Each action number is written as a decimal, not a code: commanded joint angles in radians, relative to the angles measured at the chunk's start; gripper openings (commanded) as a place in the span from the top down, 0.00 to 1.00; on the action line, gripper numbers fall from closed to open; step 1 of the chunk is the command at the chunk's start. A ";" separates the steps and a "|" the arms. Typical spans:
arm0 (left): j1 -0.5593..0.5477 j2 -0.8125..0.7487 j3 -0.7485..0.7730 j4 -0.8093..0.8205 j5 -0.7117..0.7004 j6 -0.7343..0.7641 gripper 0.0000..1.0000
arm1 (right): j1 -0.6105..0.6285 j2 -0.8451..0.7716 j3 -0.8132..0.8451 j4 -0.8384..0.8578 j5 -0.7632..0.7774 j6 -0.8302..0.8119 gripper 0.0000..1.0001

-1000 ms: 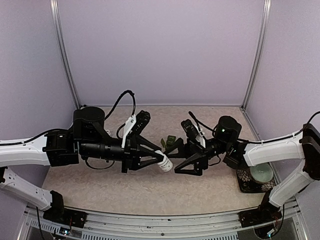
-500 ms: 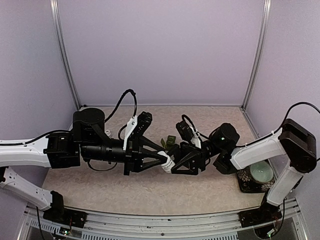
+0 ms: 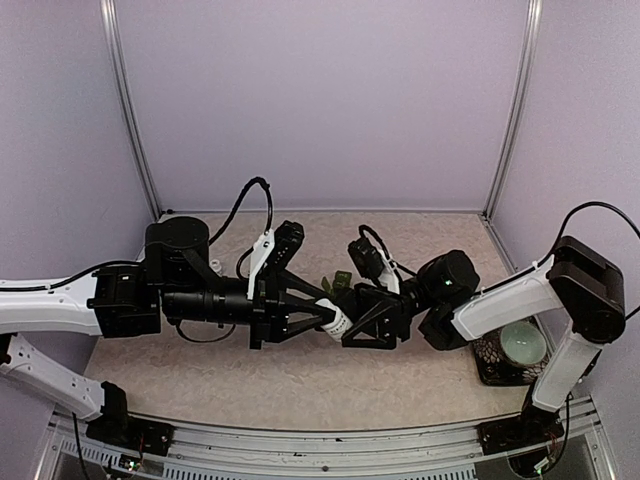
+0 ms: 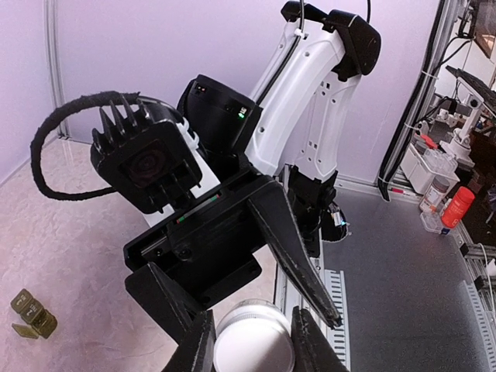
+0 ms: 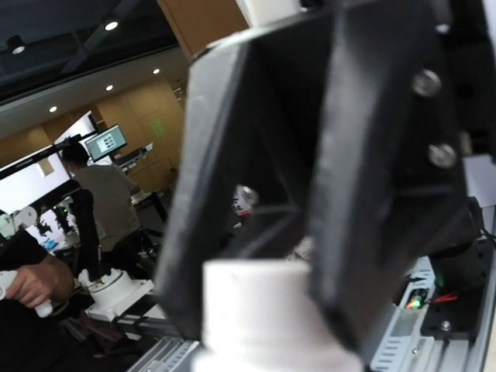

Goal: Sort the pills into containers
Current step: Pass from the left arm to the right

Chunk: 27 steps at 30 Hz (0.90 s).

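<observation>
Pill box (image 3: 338, 283) is lying on the table (image 3: 250, 380); left gripper (image 3: 325, 317) is pinching a white bottle (image 4: 252, 350), right gripper (image 3: 346, 323) is closing around its cap (image 5: 267, 298).

Close up and blurred, the capped top of a white bottle (image 5: 267, 310) is filling the bottom middle. Just behind it a black housing (image 5: 341, 155) with bright screw heads is looming and blocking most of the room; I cannot tell which arm it belongs to. Far off on the left, a seated person (image 5: 101, 201) is facing a lit monitor (image 5: 107, 142) while ceiling lights are shining above. A small green light (image 5: 413, 300) is glowing low on the right.
</observation>
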 commanded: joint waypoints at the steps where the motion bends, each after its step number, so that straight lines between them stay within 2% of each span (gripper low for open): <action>1: -0.007 0.005 -0.014 0.030 -0.023 0.014 0.96 | 0.026 0.019 0.040 0.046 0.001 0.022 0.41; 5: -0.008 0.002 -0.012 0.030 -0.021 0.014 0.96 | 0.034 0.028 0.054 0.049 -0.003 0.033 0.49; 12: -0.006 -0.007 -0.009 0.016 -0.028 0.012 0.96 | 0.036 0.030 0.078 -0.001 -0.019 0.019 0.76; 14: -0.007 -0.011 -0.008 0.008 -0.036 0.010 0.96 | 0.035 0.014 0.081 -0.096 -0.017 -0.046 0.79; 17: -0.007 -0.008 0.000 -0.012 -0.071 -0.010 0.94 | 0.035 -0.040 0.099 -0.371 0.022 -0.235 0.80; 19: -0.006 -0.002 0.006 -0.028 -0.123 -0.045 0.84 | 0.035 -0.089 0.118 -0.579 0.086 -0.383 0.81; 21: -0.005 0.007 0.015 -0.047 -0.191 -0.094 0.78 | 0.034 -0.137 0.131 -0.746 0.175 -0.499 0.82; 23: -0.004 0.014 0.025 -0.069 -0.245 -0.146 0.78 | 0.034 -0.180 0.132 -0.846 0.279 -0.582 0.85; 27: 0.001 0.014 0.021 -0.057 -0.276 -0.248 0.77 | 0.036 -0.234 0.111 -0.931 0.489 -0.647 0.90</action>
